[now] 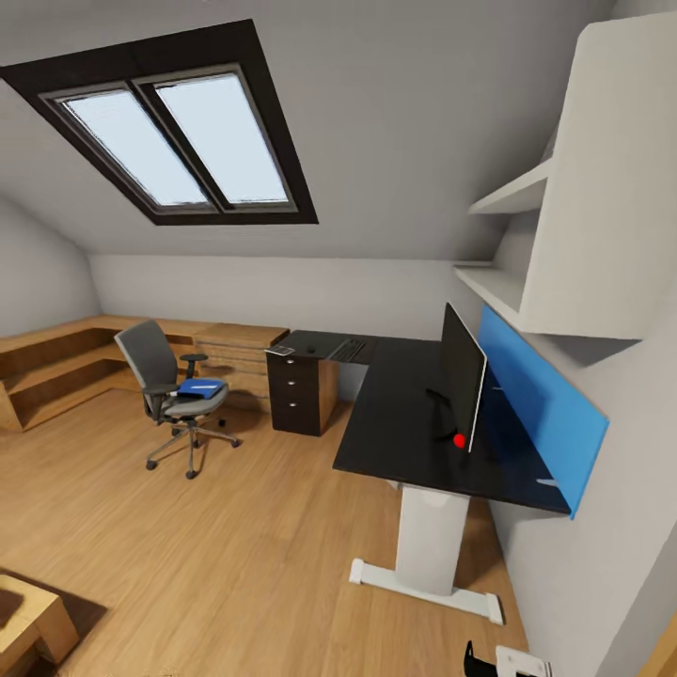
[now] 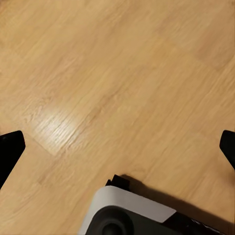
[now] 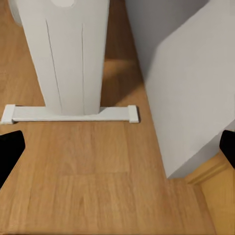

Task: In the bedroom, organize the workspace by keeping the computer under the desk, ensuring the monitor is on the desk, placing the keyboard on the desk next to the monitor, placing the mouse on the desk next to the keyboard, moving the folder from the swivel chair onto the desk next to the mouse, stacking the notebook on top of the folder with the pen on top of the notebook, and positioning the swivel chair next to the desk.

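Both grippers spread open over wooden floor [image 2: 117, 88], right gripper [image 3: 117, 147] near desk [image 3: 68, 54] pedestal

An attic home office is shown: a dark-framed skylight [image 1: 179, 141] in the sloped ceiling, a glossy black L-shaped desk [image 1: 395, 423], a grey padded swivel chair [image 1: 174, 385], and white wall shelves [image 1: 527, 244].

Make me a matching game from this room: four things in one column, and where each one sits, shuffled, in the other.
Things:
1. folder
2. monitor
3. keyboard
4. swivel chair

Places:
A. standing on the near wing of the desk
B. out on the wooden floor, apart from the desk
C. lying on the chair seat
D. flat on the far wing of the desk

Pairs: 1-C, 2-A, 3-D, 4-B
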`<state>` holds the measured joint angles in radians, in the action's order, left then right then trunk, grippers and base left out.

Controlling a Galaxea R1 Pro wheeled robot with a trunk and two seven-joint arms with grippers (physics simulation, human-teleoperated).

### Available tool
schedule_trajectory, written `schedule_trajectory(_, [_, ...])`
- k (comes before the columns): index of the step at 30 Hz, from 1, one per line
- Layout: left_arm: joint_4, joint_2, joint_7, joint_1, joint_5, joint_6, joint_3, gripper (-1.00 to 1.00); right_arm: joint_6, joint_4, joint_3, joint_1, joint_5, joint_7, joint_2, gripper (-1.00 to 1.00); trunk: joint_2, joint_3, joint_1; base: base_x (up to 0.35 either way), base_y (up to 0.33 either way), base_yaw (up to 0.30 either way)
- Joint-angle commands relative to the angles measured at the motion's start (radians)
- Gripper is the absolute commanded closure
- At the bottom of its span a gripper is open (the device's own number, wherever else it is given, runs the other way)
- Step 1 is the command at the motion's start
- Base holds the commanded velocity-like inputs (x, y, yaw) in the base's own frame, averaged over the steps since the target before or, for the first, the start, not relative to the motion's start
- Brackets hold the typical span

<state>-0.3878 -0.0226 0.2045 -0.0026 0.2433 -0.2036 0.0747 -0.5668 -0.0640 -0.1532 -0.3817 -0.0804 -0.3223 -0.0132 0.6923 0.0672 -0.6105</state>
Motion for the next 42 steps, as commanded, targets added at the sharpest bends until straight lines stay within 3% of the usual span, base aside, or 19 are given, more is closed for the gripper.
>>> schedule_trajectory(1, [0.001,-0.001,-0.001,0.000,0.007,-0.023,0.004,-1.00,-0.002,0.001,-0.006,-0.001,-0.009,-0.003,-0.002,-1.00,0.001,0.001,0.000,0.000,0.000,0.254])
schedule_trajectory(7, [0.014,0.000,0.000,0.000,0.010,-0.076,0.006,-1.00,-0.002,0.004,-0.006,-0.002,-0.009,0.000,-0.018,-1.00,0.001,-0.001,0.000,0.004,0.004,0.266])
schedule_trajectory(20, [0.030,-0.001,0.000,0.000,0.011,-0.088,0.005,-1.00,-0.002,0.004,-0.005,-0.001,-0.010,0.001,-0.026,-1.00,0.001,0.009,0.000,0.167,0.178,0.209])
schedule_trajectory(29, [0.038,-0.003,0.000,0.000,0.010,-0.089,0.004,-1.00,-0.001,0.006,-0.002,-0.001,-0.010,0.002,-0.028,-1.00,0.001,0.023,0.000,0.215,0.219,0.059])
schedule_trajectory(42, [0.043,-0.003,0.000,0.000,0.009,-0.092,0.001,-1.00,-0.001,0.006,-0.002,-0.001,-0.012,0.007,-0.028,-1.00,0.001,0.043,0.000,0.024,0.019,0.001])
